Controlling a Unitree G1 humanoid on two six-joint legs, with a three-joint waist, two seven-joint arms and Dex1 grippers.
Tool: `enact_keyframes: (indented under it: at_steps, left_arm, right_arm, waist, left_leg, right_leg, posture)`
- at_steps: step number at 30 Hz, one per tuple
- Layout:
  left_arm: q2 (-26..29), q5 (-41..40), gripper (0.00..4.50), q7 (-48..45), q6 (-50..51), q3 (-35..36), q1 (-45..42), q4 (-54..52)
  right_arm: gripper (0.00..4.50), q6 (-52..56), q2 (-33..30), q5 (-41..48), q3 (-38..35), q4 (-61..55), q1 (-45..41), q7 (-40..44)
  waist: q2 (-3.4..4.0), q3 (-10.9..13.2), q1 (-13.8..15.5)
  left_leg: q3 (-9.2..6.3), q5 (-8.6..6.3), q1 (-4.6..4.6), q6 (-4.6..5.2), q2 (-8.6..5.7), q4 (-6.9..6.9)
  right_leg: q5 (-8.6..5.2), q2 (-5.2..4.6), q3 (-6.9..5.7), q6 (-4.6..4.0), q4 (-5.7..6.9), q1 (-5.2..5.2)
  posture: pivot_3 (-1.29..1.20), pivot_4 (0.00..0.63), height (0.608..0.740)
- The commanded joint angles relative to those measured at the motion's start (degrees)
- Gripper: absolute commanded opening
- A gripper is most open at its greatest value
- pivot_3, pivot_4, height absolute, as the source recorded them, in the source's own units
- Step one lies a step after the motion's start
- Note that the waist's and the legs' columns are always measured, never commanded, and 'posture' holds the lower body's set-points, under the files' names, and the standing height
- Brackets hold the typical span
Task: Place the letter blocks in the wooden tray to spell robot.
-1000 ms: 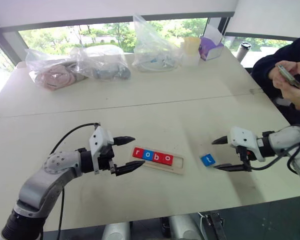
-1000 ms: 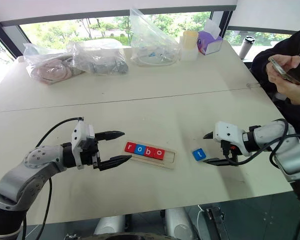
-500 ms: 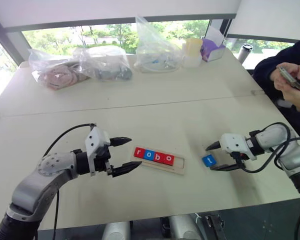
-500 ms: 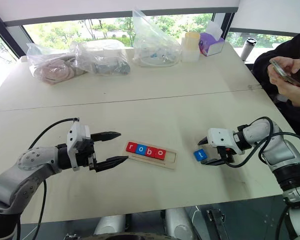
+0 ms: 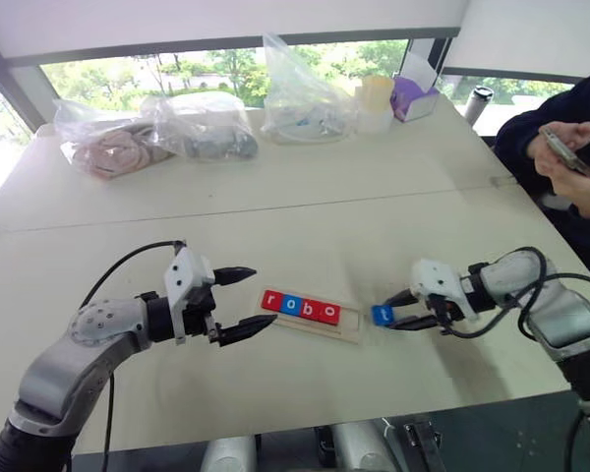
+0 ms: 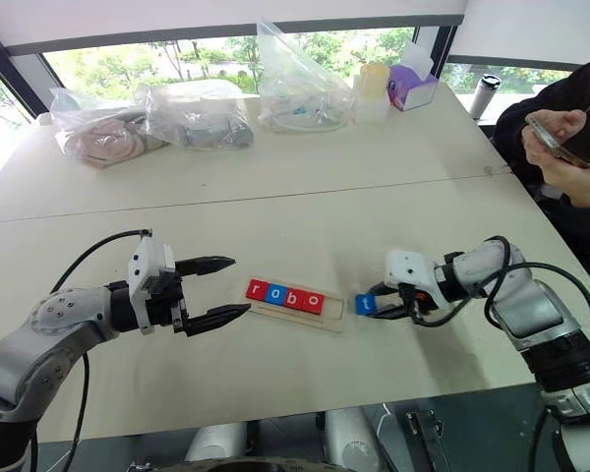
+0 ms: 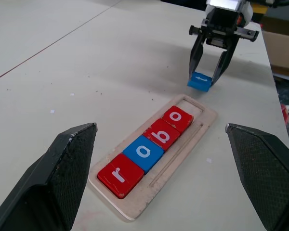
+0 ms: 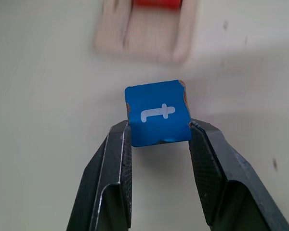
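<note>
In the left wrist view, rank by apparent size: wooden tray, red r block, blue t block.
1. wooden tray
2. red r block
3. blue t block, though it sits farther from the camera, so its smaller look is unsure.

Wooden tray: pale unfinished wood, matt. Letter blocks: smooth, painted, slight sheen. Table: matt off-white. Upper frame, bags: clear glossy plastic. Left gripper fingers: black, rough-textured pads.

My worktop is pale and wide, with a seam running across it. Along its far edge sit clear plastic bags, a cup and a purple tissue box. Behind them, windows show daylight and green trees. A person on my right holds a phone.
</note>
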Motion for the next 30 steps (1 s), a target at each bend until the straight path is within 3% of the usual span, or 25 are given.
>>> enact_keyframes:
  at_steps: [1, 7, 19, 30]
  left_arm:
    - [0.53, -0.91, 4.5, -0.34, 0.09, 0.93, -0.4, -1.57]
    - [0.35, -0.76, 4.5, -0.24, 0.13, 0.69, -0.52, -1.6]
    - [-0.25, -0.68, 4.5, 0.78, -0.04, 0.42, 0.25, -2.16]
    - [-0.76, -0.66, 4.5, 1.04, -0.17, 0.26, 0.37, -2.14]
  right_arm:
    - [1.12, 12.09, 1.65, 4.32, -2.07, -8.44, -0.64, -4.95]
    - [1.12, 20.56, 2.7, 6.08, -0.55, -14.3, -1.71, -9.14]
    - [1.12, 18.24, 3.54, 1.98, 4.0, -15.07, -0.81, -14.62]
    - [1.12, 17.7, 2.72, 0.85, 5.51, -15.22, -0.25, -14.32]
  waist:
    - [-0.01, 0.0, 0.12]
    - [-0.01, 0.0, 0.03]
    - [-0.02, 0.0, -0.05]
    - [-0.02, 0.01, -0.07]
  left_leg:
    - [0.0, 0.0, -0.02, 0.0, -0.01, 0.0]
    - [0.01, -0.01, -0.05, 0.0, -0.01, -0.01]
    - [0.01, -0.01, -0.08, 0.0, -0.02, -0.03]
    - [0.01, -0.01, -0.09, 0.01, -0.02, -0.04]
  right_leg:
    - [-0.01, -0.01, -0.01, -0.01, -0.01, 0.0]
    - [-0.03, -0.01, -0.07, 0.0, -0.06, -0.02]
    - [-0.04, -0.01, -0.08, 0.01, -0.08, -0.06]
    - [-0.04, -0.01, -0.08, 0.01, -0.1, -0.08]
  posture:
    - [0.0, 0.15, 0.74]
    - [0.0, 0.15, 0.74]
    - [0.0, 0.15, 0.74]
    - [0.0, 0.15, 0.74]
